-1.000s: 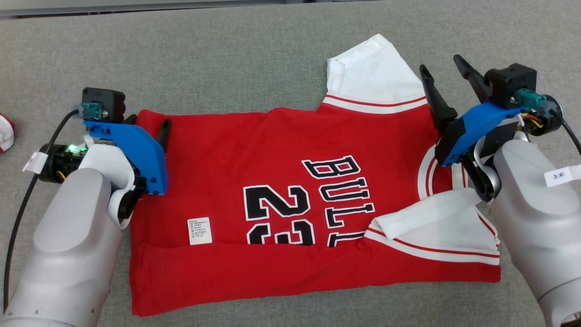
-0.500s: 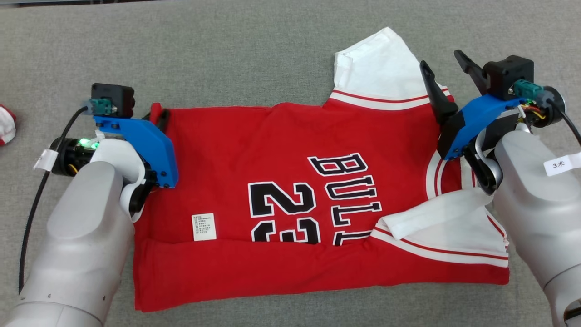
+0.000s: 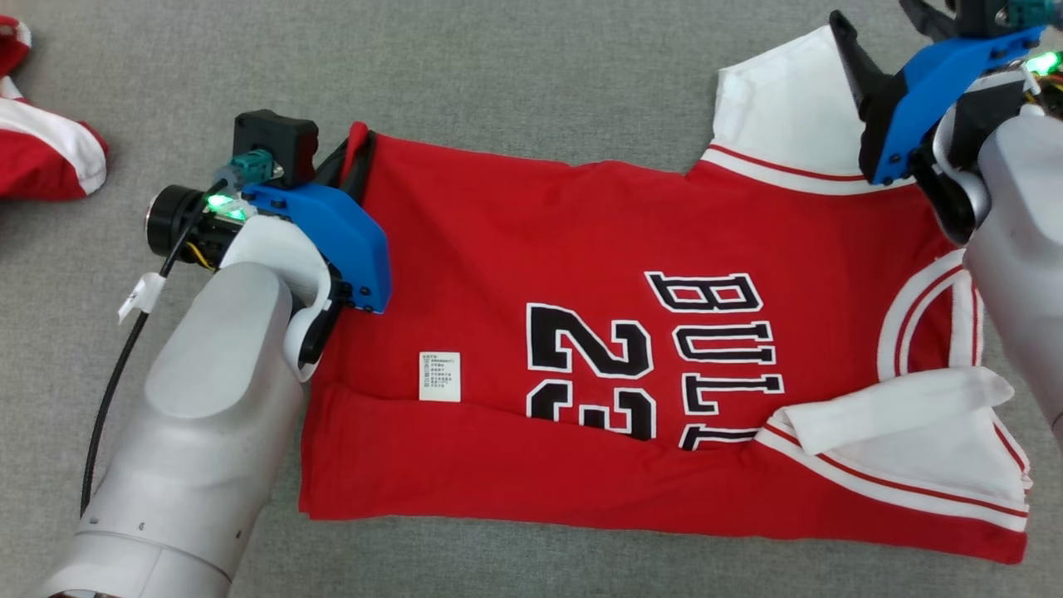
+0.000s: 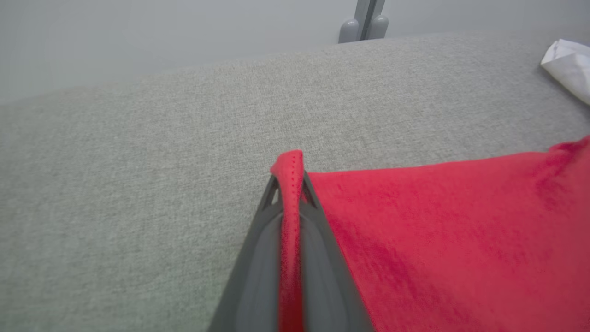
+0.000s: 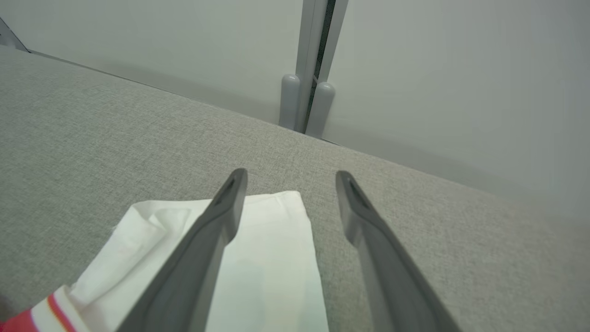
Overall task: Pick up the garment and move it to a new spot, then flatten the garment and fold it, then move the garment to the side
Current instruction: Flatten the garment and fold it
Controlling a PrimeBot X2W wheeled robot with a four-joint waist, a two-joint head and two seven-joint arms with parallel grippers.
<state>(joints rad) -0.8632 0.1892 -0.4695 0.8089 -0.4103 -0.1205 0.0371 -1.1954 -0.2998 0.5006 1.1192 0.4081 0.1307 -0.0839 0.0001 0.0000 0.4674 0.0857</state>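
Pinching red jersey point(image 3: 581, 224) hem, left hand point(image 4: 289, 180) clamped, right hand point(image 5: 290, 177) spread above white sleeve point(image 5: 272, 258)

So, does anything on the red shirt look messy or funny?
Yes. On the jersey, the near white sleeve is crumpled and flopped over instead of flat, and a red flap along the near edge is folded up over the front, cutting off the number 23.

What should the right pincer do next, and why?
Probably lower the right pincer onto the white sleeve and close. The left pincer is shut on the far hem corner of the jersey, while the right one hangs open above the sleeve, gripping nothing. The fold likely needs both far corners held.
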